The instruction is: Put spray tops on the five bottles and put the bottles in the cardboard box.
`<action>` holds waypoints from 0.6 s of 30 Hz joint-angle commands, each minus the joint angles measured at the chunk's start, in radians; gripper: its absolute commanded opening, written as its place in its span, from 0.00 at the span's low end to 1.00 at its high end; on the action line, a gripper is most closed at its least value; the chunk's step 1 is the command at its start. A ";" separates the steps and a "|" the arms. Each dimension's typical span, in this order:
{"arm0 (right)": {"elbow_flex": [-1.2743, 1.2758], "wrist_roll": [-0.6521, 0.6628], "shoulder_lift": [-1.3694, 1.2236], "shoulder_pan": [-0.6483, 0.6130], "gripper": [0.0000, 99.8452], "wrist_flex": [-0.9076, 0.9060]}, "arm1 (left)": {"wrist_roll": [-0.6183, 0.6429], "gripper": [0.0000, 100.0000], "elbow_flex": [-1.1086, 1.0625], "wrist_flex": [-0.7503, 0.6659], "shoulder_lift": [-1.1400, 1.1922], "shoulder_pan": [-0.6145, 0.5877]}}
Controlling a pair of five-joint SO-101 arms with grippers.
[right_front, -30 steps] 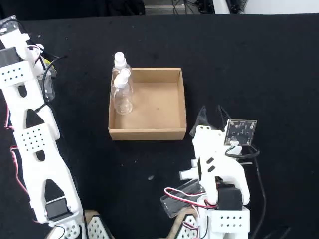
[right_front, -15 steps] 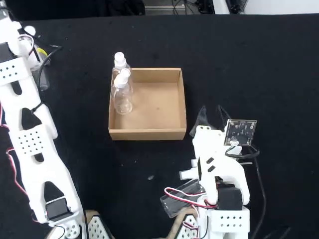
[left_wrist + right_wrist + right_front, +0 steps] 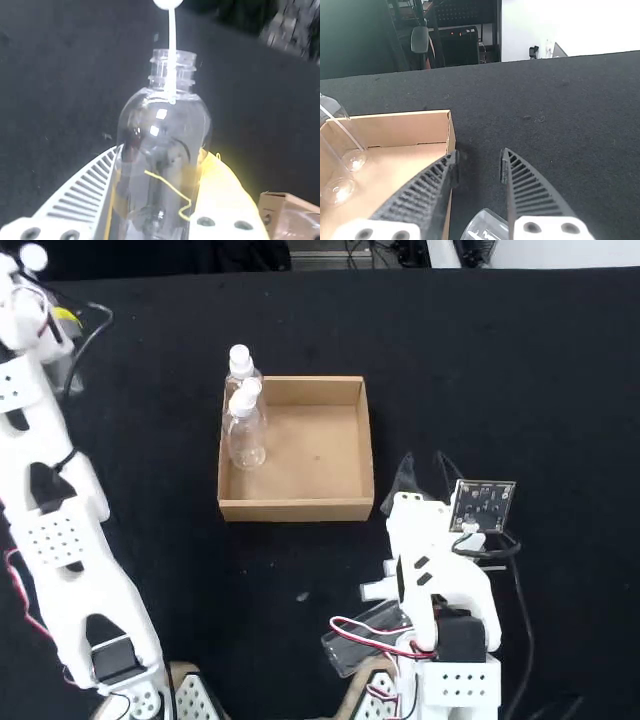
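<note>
Right end effector (image 3: 479, 154): released, fingers apart with nothing between them, low over the bench (image 3: 500, 370), just beside the near right corner of the cardboard box (image 3: 295, 508).
Box: open on top, in the middle of the bench, most of the floor bare.
Capped bottles: two, at the far left corner of the box; nearer bottle (image 3: 245, 430) clearly inside, farther bottle (image 3: 240, 365) right at the far wall.
Left end effector (image 3: 162, 152): clenched on a clear bottle (image 3: 162, 120), gripped around the belly, at the far left corner of the bench, well apart from the box.
Spray top (image 3: 169, 3): above the open neck, with the thin tube (image 3: 171, 55) hanging down into the bottle; head not yet seated on the neck.
Step in hand: probably the capping of the third bottle.
Next move: likely to bring neck and head together along the tube, straight and without tilt, then to close the top, then to carry the bottle over to the free floor of the box.
Hard to make out: head of the spray top cut off at the picture edge, so impossible to say what holds it; also unclear from above whether the farther bottle is inside the box or just behind its wall.
</note>
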State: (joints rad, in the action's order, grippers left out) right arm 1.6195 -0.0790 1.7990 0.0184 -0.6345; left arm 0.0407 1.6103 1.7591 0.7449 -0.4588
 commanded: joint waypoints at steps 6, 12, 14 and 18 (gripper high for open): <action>-0.016 0.008 0.094 -0.011 0.13 0.032 | -0.005 0.03 -0.323 0.003 -0.482 0.007; -0.016 0.008 0.094 -0.011 0.13 0.032 | -0.014 0.03 -0.461 0.000 -0.747 0.008; -0.016 0.008 0.094 -0.011 0.13 0.032 | -0.012 0.03 -0.493 0.000 -0.813 0.012; -0.015 0.008 0.094 -0.011 0.13 0.032 | -0.005 0.03 -0.539 0.000 -0.927 0.013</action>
State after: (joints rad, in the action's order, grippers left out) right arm 1.6195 -0.0790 1.7990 0.0184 -0.6345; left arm 0.0407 1.0932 1.7607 -0.0453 -0.4588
